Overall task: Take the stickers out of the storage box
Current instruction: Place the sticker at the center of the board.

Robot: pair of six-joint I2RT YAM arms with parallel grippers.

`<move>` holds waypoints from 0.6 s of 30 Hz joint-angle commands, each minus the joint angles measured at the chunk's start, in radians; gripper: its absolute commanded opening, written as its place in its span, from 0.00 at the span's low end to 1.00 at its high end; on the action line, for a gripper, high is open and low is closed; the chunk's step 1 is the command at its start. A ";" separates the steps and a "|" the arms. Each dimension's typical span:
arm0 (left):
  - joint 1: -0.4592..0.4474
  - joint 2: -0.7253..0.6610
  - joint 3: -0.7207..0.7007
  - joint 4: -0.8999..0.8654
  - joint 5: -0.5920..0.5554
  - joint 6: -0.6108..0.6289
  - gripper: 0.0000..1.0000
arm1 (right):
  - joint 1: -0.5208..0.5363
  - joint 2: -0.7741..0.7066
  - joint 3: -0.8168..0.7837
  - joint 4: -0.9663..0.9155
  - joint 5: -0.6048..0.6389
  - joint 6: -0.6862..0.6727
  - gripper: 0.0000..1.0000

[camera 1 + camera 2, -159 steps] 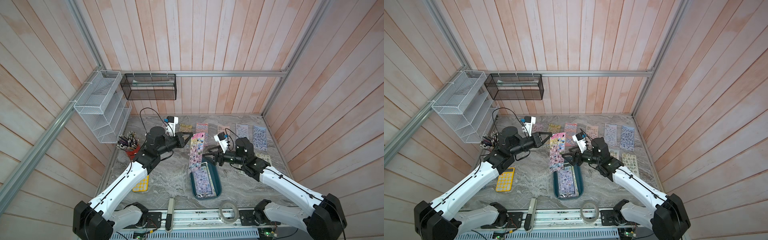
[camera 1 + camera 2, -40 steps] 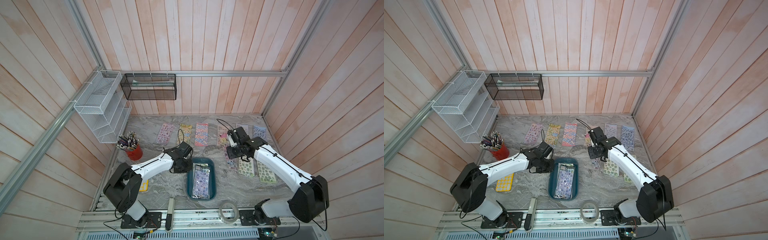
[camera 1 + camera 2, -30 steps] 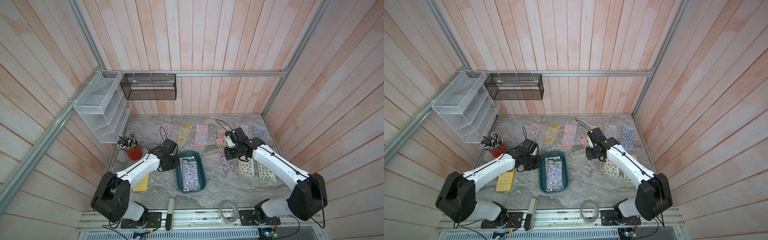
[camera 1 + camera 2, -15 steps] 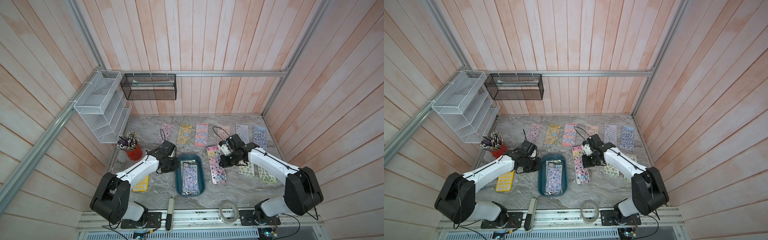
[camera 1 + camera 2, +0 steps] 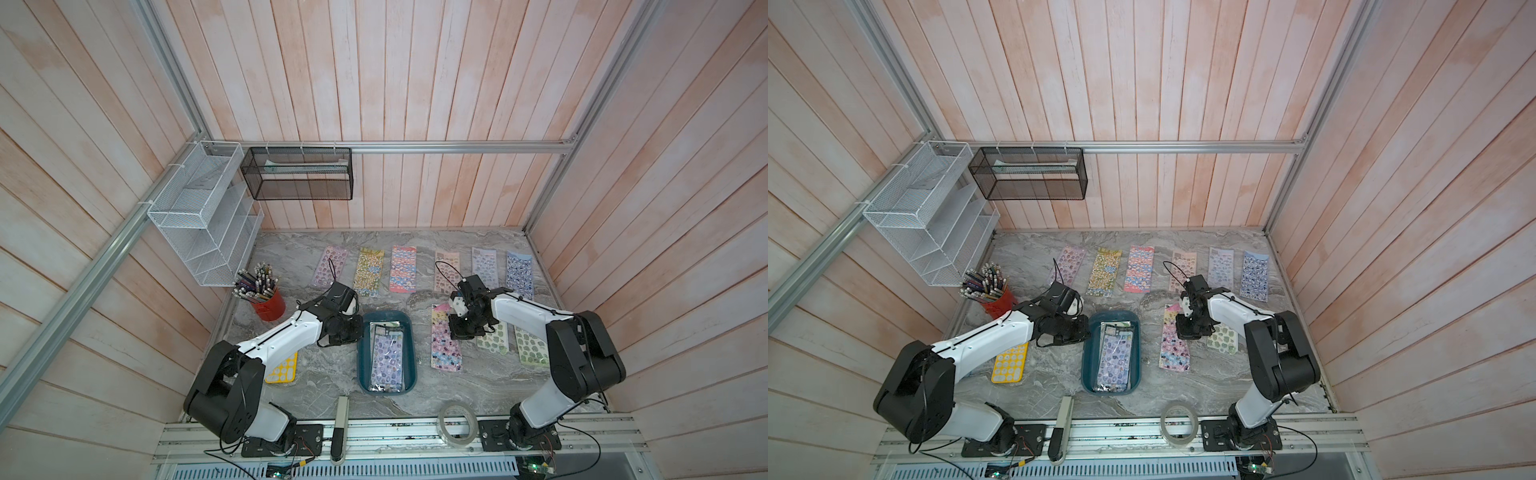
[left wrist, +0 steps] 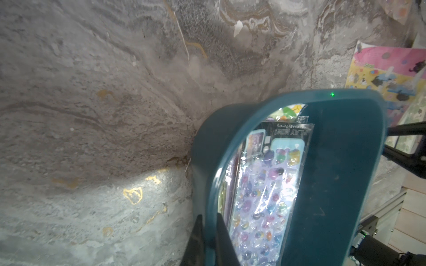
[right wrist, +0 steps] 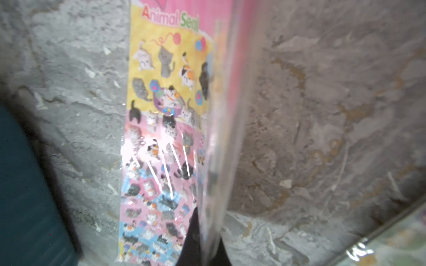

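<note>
Teal storage box (image 5: 409, 349) sits front-centre on the marble table (image 5: 316, 386), long side running front to back. Your left gripper (image 6: 208, 230) is pinched narrow on the box's left wall near the far corner, one finger inside and one outside. Stickers (image 5: 387, 359) lie stacked in the box, with a purple sheet on top in its clear sleeve. Your right gripper (image 7: 202, 237) is closed on the clear sleeve edge of the cat sheet (image 5: 444, 345). That sheet lies just right of the box, not touching it. In the right wrist view its gripped edge curls up off the marble. Six sheets (image 5: 402, 274) lie in a row along the far side. Two green sheets (image 5: 530, 353) lie beside the right arm.
</note>
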 commanded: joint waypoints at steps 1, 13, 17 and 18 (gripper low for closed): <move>-0.005 0.010 -0.003 0.044 0.023 -0.008 0.00 | -0.003 0.035 0.026 0.013 0.117 0.014 0.12; -0.004 0.033 0.006 0.049 0.034 0.001 0.00 | -0.003 0.000 0.028 0.011 0.221 0.038 0.49; -0.005 0.030 0.005 0.047 0.028 0.003 0.00 | -0.003 -0.037 0.035 -0.009 0.239 0.050 0.50; -0.004 0.026 0.005 0.045 0.027 0.004 0.00 | -0.003 -0.046 0.038 -0.015 0.239 0.051 0.50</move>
